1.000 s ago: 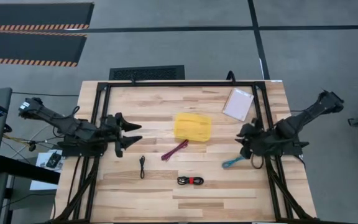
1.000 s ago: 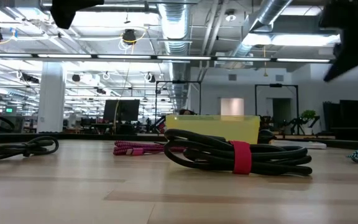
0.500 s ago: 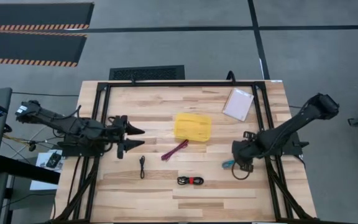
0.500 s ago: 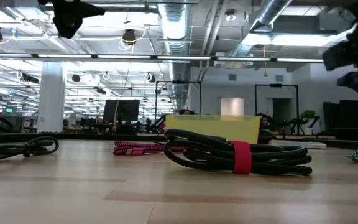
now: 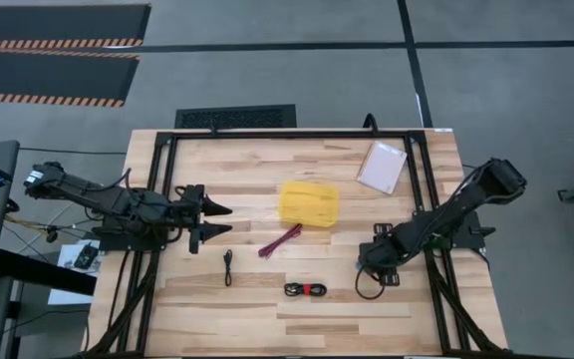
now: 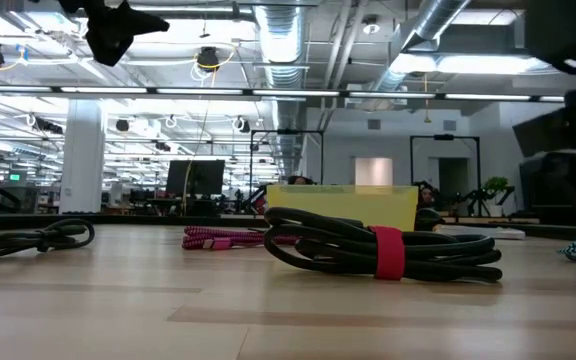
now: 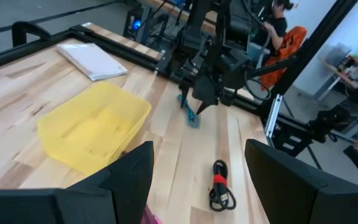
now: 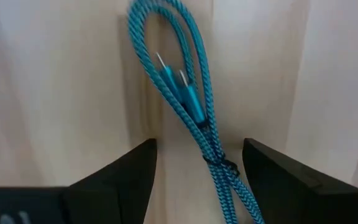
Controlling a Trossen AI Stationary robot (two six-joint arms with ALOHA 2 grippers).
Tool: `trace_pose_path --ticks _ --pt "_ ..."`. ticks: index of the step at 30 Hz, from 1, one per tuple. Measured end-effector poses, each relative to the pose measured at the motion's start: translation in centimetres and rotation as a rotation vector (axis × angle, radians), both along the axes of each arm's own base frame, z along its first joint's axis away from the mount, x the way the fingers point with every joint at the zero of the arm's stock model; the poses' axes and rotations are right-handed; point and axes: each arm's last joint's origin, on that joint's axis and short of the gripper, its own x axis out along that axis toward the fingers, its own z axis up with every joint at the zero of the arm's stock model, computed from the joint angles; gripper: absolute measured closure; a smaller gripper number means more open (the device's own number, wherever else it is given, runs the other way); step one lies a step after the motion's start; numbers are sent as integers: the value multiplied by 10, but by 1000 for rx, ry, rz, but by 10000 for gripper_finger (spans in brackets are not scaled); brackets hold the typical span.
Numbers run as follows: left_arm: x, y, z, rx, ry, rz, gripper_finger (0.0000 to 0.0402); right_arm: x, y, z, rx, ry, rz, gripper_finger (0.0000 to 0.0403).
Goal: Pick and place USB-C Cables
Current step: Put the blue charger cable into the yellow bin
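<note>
The teal cable point(image 8: 188, 102) lies folded on the wood, and my right gripper point(image 8: 199, 149) hangs open just above it, one finger on either side and touching nothing. The left wrist view shows that gripper point(image 7: 204, 102) pointing down at the teal cable point(image 7: 188, 117). My left gripper point(image 5: 219, 220) waits open above the table's left part. The maroon cable point(image 5: 280, 240), the thin black cable point(image 5: 228, 267) and the black bundle with a red tie point(image 5: 306, 289) lie flat on the table. The yellow tray point(image 5: 309, 202) stands mid-table.
A pale flat packet point(image 5: 382, 167) lies at the far right. A black frame point(image 5: 287, 134) runs around the table's edges. In the low view the black bundle point(image 6: 383, 250) lies nearest, with the tray point(image 6: 353, 205) behind it.
My right gripper has moved toward the table's near edge, and come down over the teal cable, which has stayed where it was.
</note>
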Motion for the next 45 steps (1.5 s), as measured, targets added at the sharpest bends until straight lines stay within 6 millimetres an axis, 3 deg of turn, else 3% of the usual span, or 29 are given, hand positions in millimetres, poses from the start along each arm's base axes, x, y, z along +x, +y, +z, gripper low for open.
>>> trace_pose_path --ticks 3,6,16,21,25,29,32,37,41,45 --pt "0 0 0 0 2 0 159 2 1 -3 3 18 13 145" --pt "0 0 0 4 1 8 159 2 2 -6 -1 28 22 172" --pt "0 1 0 40 -1 45 159 2 -1 -7 -14 38 -4 383" --pt "0 1 0 41 -1 45 159 3 -1 -7 -28 20 -61 378" --pt "0 2 0 47 -5 67 159 12 2 4 -42 -61 -90 389" --pt "0 3 2 69 -25 103 159 33 2 40 -80 -319 -129 394" --pt "2 6 7 69 -74 114 159 40 -3 68 -77 -484 -118 391" --pt "8 8 16 135 -165 121 159 47 -13 122 -85 -907 -100 389" --pt "24 7 20 237 -249 105 159 52 -23 161 -101 -1219 -57 392" --pt "49 5 16 323 -338 48 159 60 -30 179 -156 -1402 -12 383"
